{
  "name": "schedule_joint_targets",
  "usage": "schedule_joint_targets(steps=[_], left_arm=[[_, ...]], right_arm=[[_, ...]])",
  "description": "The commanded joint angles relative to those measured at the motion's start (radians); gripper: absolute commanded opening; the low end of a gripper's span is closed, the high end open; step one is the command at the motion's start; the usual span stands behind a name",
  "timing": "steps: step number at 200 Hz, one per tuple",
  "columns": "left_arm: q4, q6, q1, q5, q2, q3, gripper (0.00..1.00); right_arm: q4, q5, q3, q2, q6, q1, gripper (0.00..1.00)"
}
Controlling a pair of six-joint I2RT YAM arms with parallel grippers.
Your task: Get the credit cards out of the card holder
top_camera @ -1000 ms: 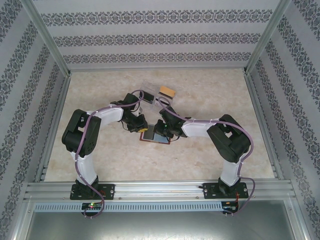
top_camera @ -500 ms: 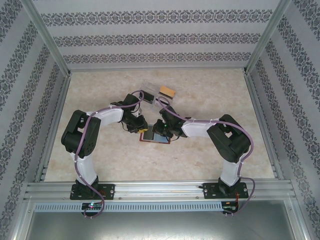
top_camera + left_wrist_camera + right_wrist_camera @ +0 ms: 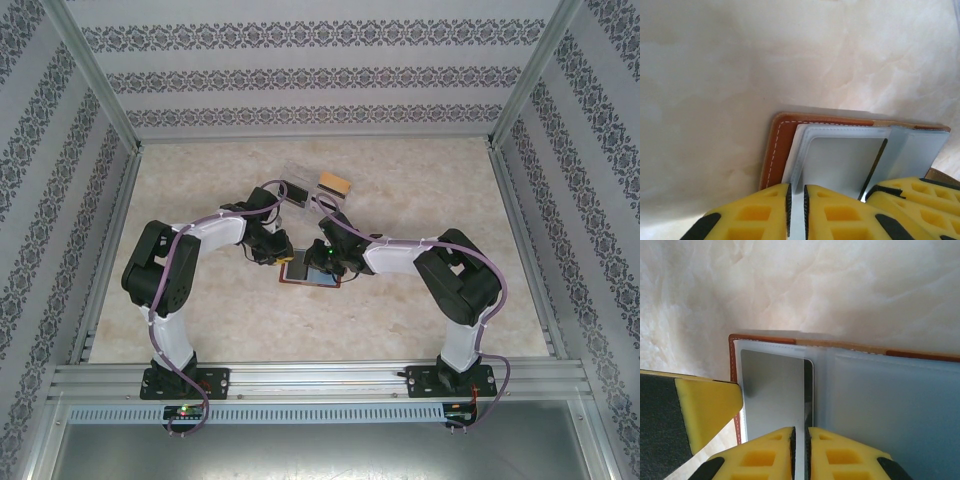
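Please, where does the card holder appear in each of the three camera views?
Top external: the card holder lies open at the middle of the marbled table.
Left wrist: lower middle to right, blue-grey pockets up.
Right wrist: lower middle and right.
Shared landmark: its brown stitched edge.

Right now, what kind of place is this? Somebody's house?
Probably a robot test booth, not a house: a left arm and right arm bolted to a metal rail, a stone-look table, and patterned walls boxing it in.
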Motion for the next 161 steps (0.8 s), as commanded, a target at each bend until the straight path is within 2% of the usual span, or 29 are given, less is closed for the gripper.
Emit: schedule_joint_targets(steps=[1,62,102,121,135,161], left_arm=[[0.004,0.007,-0.013,0.042,0.041,0.004,0.16],[-0.019,0.014,-0.011,-0.002,0.05,0.0,0.14],[-0.034,0.021,-0.011,-0.037,0.052,-0.002,0.11],[-0.035,0.023,-0.011,-0.04,0.053,0.0,0.09],[-0.036,0.024,-0.012,-0.04,0.056,0.001,0.09],[-0.031,0.021,-0.011,-0.03,0.056,0.002,0.09]], right_arm=[[0.019,-0.022,0.0,0.023,-0.008,-0.01,0.17],[0.069,-0.036,-0.04,0.012,0.012,-0.028,0.18],[0.064,0.016,-0.082,-0.042,0.012,-0.036,0.19],[0.069,0.01,-0.086,-0.04,0.008,-0.04,0.16],[0.08,-0.004,-0.083,-0.027,0.011,-0.04,0.1],[0.1,-0.036,-0.076,0.0,0.017,-0.037,0.11]])
